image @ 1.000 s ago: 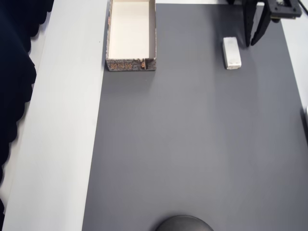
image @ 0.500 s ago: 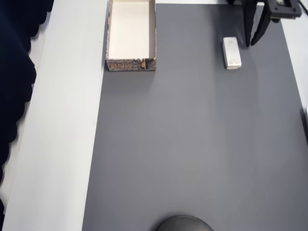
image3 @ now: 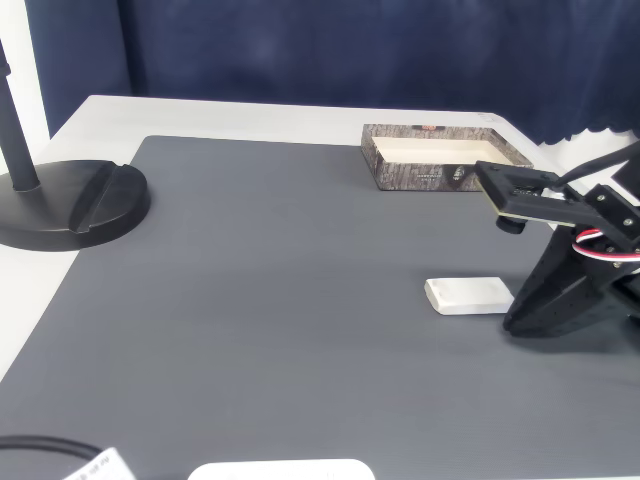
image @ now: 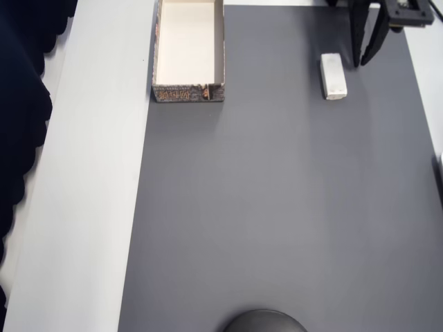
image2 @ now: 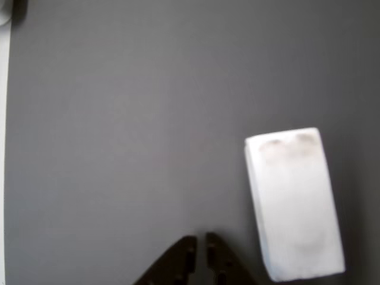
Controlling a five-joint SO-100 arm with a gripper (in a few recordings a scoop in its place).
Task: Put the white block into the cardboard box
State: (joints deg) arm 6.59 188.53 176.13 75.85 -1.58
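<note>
Nothing is grasped yet: the gripper [image: 367,61] rests low at the mat's one-o'clock corner in the overhead view, its dark fingers nearly pressed together, just beside the white block [image: 333,76] at its two o'clock. The cardboard box [image: 219,41] sits well apart at the mat's eleven o'clock, holding nothing. The approach seems barely begun; next, I judge, the fingers must spread and straddle the block's narrow sides. A dark grey mat [image3: 260,290] covers a white table [image3: 240,115], a navy curtain [image3: 300,45] behind and a black stand base [image3: 75,205] beside it.
</note>
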